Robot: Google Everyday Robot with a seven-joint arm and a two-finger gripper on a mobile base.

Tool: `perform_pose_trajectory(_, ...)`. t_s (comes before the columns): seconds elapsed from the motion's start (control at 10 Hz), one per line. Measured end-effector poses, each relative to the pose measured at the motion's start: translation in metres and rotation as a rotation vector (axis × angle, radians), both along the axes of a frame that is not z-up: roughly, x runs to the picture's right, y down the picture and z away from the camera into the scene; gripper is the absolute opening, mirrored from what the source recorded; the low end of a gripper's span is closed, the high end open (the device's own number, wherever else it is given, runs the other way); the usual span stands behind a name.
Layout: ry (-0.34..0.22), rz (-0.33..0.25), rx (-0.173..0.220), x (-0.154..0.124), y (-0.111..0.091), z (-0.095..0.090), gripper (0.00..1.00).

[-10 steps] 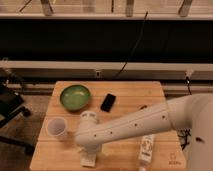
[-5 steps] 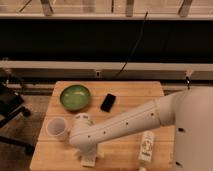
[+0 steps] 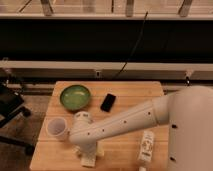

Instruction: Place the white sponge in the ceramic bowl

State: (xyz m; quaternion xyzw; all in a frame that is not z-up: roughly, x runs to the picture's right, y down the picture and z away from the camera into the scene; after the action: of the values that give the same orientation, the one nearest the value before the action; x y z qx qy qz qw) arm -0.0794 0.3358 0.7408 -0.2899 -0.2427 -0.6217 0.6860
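The green ceramic bowl (image 3: pixel 75 96) sits at the back left of the wooden table (image 3: pixel 130 117), its inside bare. My gripper (image 3: pixel 88 156) points down at the table's front edge, in front of and to the right of the bowl. A pale block that looks like the white sponge (image 3: pixel 98 149) shows at the gripper's front side, mostly hidden by it. I cannot tell whether the gripper holds it. My white arm (image 3: pixel 125 122) reaches across the table from the right.
A white cup (image 3: pixel 56 128) stands just left of my wrist. A black phone (image 3: pixel 108 102) lies right of the bowl. A white bottle lies at the front right. An office chair (image 3: pixel 10 107) stands left of the table.
My wrist has shifted a little to the left, toward the cup, and the gripper stays low at the table's front edge. The bowl, cup and phone have not moved.
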Motion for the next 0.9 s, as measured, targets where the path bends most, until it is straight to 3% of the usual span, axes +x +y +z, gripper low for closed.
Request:
perform_pose_trajectory(0.6, 0.005, 0.015, 0.004, 0.008, -0.008, 0.003, 0.09)
perform_pose_trajectory(0.8, 0.006, 0.024, 0.013, 0.012, -0.016, 0.001, 0.00)
perform_pose_trajectory(0.9, 0.006, 0.029, 0.019, 0.013, -0.023, 0.000, 0.00)
